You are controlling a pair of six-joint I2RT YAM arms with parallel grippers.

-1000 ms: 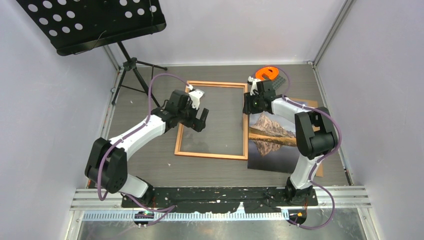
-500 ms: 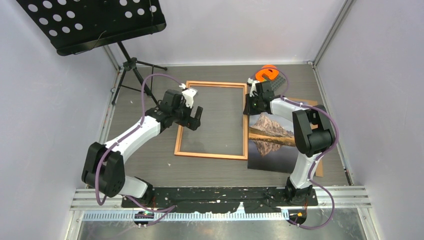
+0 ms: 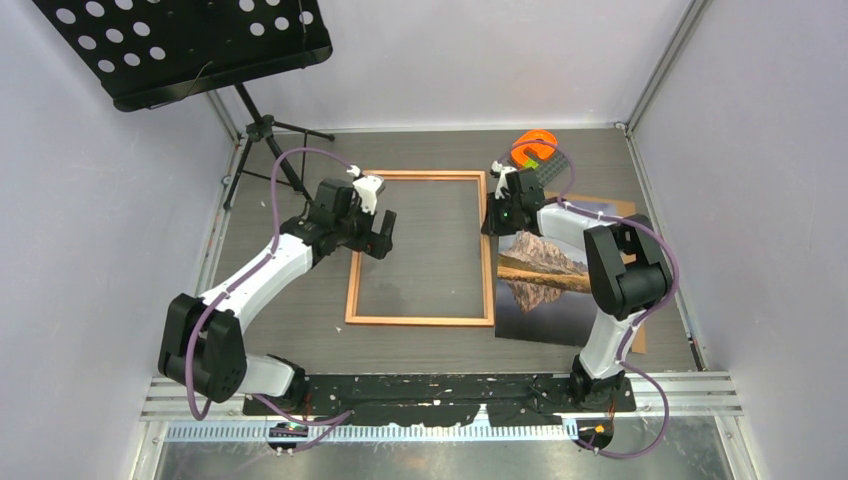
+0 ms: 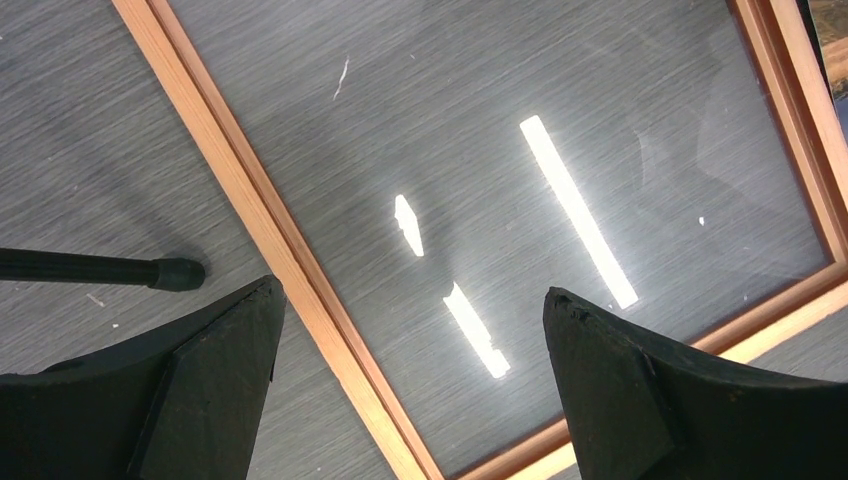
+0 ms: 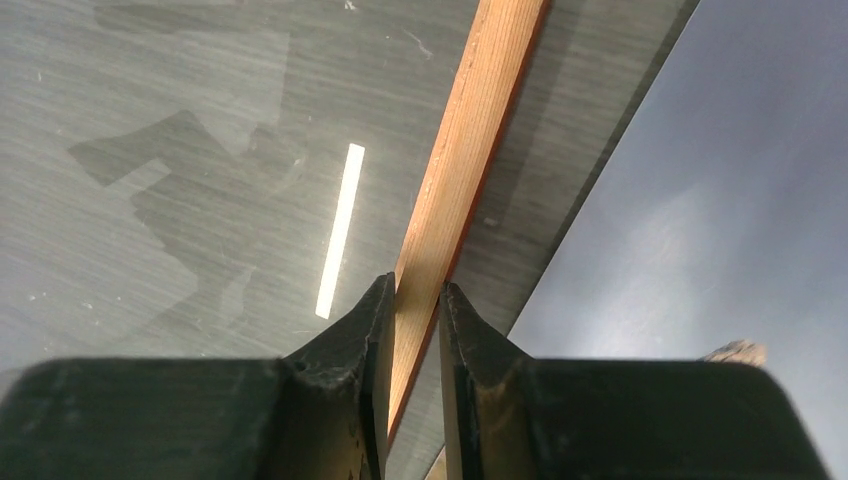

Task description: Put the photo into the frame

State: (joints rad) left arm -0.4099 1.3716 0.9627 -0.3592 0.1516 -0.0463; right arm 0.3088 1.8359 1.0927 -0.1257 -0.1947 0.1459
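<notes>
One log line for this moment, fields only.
left gripper: open, above frame left rail | right gripper: shut on frame right rail | photo: flat, right of frame, not inserted

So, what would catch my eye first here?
The orange-brown wooden frame lying flat in the middle, its right rail pinched by the right gripper. Just right of it lies the photo of a mountain mirrored in a lake. The left gripper hovers open over the frame's left rail.
</notes>
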